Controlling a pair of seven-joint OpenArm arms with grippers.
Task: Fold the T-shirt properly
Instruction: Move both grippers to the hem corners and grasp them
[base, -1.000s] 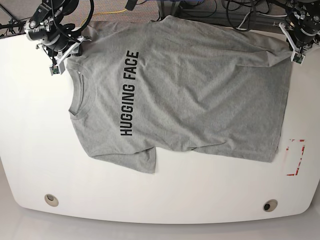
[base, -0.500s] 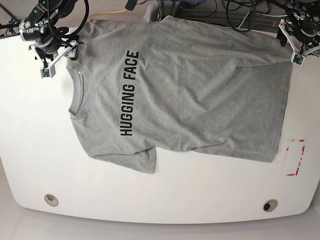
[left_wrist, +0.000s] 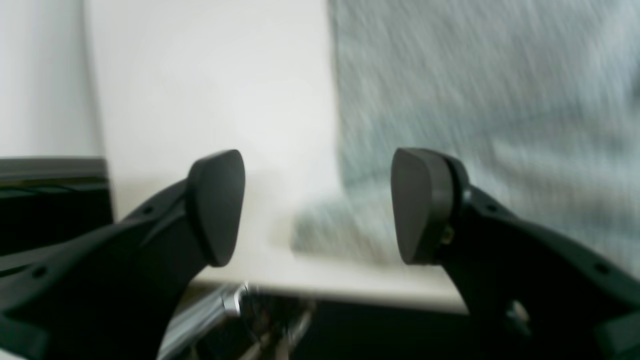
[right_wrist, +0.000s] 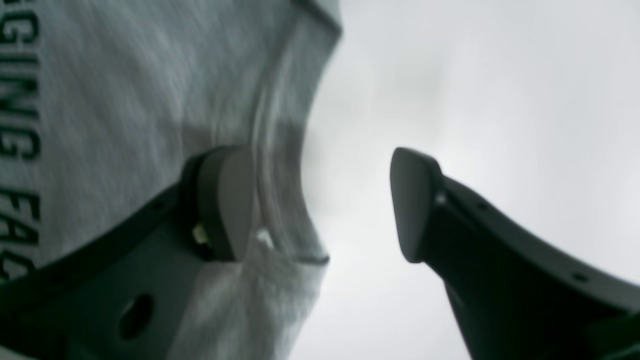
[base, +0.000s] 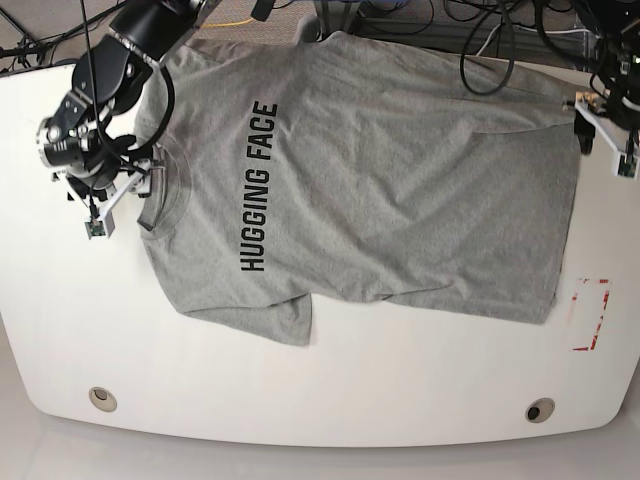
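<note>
Two sets of jaws stand open and empty, at opposite ends of the heather-grey cotton T-shirt spread flat mid-table. We judge our right gripper nearest the collar and our left gripper nearest the hem; the long axis runs between them.

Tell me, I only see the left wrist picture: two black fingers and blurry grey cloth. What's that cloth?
Observer: A grey T-shirt lying flat on the white table, printed side up.
Operator: Is there writing on it?
Observer: Yes, HUGGING FACE in black letters.
Operator: Where's the other arm?
Observer: The right gripper is by the shirt's collar, jaws open, holding nothing.
Operator: Anything else on the table?
Observer: A red mark just beyond the shirt's hem.
</note>
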